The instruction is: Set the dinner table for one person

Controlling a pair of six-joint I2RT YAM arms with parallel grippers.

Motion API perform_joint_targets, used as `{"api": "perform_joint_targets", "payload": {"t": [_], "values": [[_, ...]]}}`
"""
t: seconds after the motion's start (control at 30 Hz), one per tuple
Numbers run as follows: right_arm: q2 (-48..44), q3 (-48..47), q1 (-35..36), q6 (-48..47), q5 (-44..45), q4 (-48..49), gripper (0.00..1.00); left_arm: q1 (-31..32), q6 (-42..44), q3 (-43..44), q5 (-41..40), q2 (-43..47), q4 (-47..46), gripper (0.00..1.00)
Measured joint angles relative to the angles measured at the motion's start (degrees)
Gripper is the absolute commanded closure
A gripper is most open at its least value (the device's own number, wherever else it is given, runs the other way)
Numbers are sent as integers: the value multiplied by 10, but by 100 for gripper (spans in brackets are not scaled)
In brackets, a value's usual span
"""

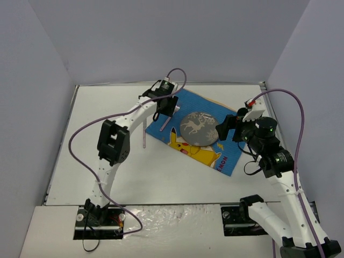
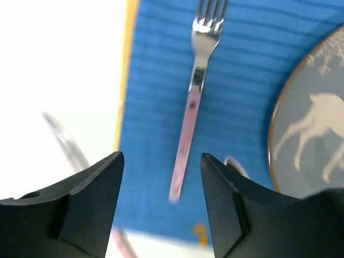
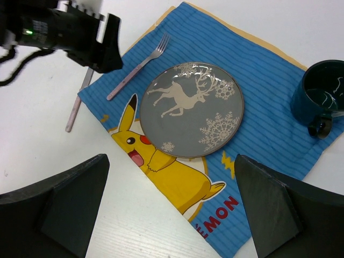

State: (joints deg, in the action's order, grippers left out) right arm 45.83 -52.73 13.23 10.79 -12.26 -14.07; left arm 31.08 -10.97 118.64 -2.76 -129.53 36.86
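The left hand (image 2: 161, 161) hangs parted above the fork (image 2: 191, 102) lying on the placemat (image 2: 242, 70). The right hand (image 3: 171, 160) gapes wide, empty.

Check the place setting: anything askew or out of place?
The placemat lies skewed to the edges of the dinner table. A pink-handled utensil, probably a knife, lies off the mat on bare tabletop, beyond the fork from the plate. Nothing looks spilled or broken.
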Motion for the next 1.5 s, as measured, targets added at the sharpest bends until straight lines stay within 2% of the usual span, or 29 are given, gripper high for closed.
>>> {"api": "perform_joint_targets", "payload": {"t": [0.17,0.3,0.47,0.6,0.97,1.17,1.37,1.5], "values": [[-1,0,0,-2,-1,-1,1,-19,-49,-91,-30,126,-2,45],[-2,0,0,-2,-3,-2,1,-55,-93,-179,-47,189,-20,48],[-5,2,0,-2,-6,-3,1,-100,-140,-315,-53,218,-39,51],[-6,4,0,-3,-7,-4,1,-105,-155,-381,-46,217,-42,52],[-5,8,0,-5,-13,-5,1,-92,-180,-450,-23,229,-99,53],[2,8,0,-7,-16,-6,1,-80,-187,-451,-20,227,-121,54],[2,8,0,-10,-16,-6,1,-71,-196,-443,-18,204,-134,58],[2,8,0,-14,-16,-6,1,-71,-197,-427,-26,186,-131,65]]}}
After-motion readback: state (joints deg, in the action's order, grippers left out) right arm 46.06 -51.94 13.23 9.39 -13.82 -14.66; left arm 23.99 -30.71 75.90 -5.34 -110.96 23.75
